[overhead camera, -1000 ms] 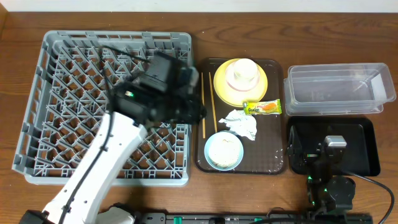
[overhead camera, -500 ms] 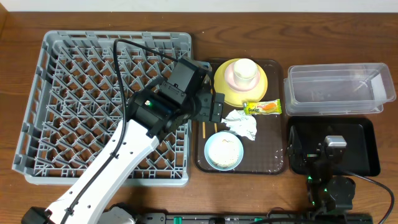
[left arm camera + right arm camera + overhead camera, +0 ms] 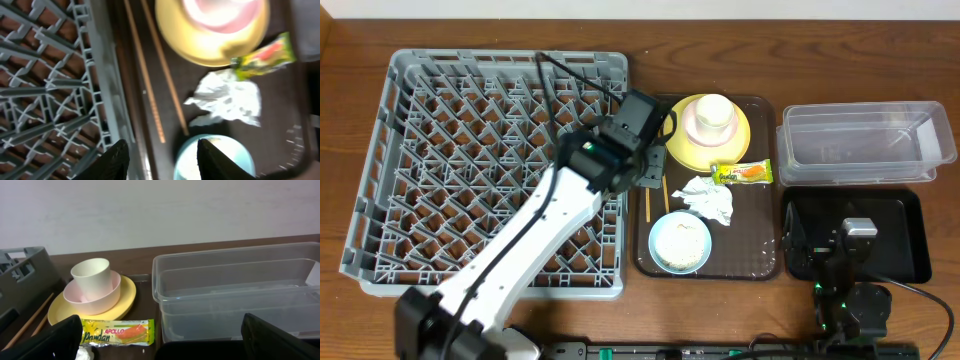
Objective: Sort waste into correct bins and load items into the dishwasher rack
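My left pincer (image 3: 655,172) hangs over the left edge of the brown serving tray (image 3: 760,262), mid-frame in the overhead view, with its jaws apart. In my wrist view the two dark fingertips (image 3: 117,159) sit at the bottom edge, flanking the lower ends of the wooden chopsticks (image 3: 146,80) and the rim of the light blue bowl (image 3: 187,162). Whether they touch either, I cannot tell.

The chopsticks lie side by side along the tray's left edge, just beside the grey dishwasher rack (image 3: 490,150) that fills the left half of the frame. The crumpled white tissue (image 3: 708,197) lies between the bowl and the yellow plate (image 3: 677,150). The snack wrapper (image 3: 741,172) sits at the plate's lower right rim. On the plate stands a pink bowl (image 3: 95,297) with a cream cup (image 3: 91,273) in it.

My right pincer (image 3: 840,250) sits over the black tray (image 3: 905,235) at lower right, jaws spread wide — the clear tub (image 3: 865,140) is just above it.
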Robot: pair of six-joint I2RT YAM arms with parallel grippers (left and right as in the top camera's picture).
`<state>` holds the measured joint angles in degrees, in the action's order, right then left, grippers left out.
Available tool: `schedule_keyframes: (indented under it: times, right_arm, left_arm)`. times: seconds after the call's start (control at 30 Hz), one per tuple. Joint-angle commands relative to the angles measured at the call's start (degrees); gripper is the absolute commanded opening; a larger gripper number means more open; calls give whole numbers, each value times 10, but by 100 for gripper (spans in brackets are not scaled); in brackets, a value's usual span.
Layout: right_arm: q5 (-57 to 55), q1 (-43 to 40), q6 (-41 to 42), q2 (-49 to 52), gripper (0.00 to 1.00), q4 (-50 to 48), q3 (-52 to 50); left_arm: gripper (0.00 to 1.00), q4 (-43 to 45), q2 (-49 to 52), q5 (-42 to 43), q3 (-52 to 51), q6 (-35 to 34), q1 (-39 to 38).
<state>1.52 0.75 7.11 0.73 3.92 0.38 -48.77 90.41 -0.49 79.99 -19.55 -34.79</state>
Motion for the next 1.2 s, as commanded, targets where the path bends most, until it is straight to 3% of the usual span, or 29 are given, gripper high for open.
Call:
schedule_keyframes:
  times: [0.0,0.4,0.57,1.17]
  right_arm:
    - [0,-8,-5,0,99,2,-1]
    - [0,-8,-5,0,99,2,-1]
    - [0,-8,-5,0,99,2,-1]
    - [0,-8,-5,0,99,2,-1]
  left_arm:
    - [47,3,29,-48,9,-3,0]
    - [46,35,76,-48,9,-8,4]
    - [46,50,77,-51,9,-44,28]
    - [37,63,123,0,9,-56,42]
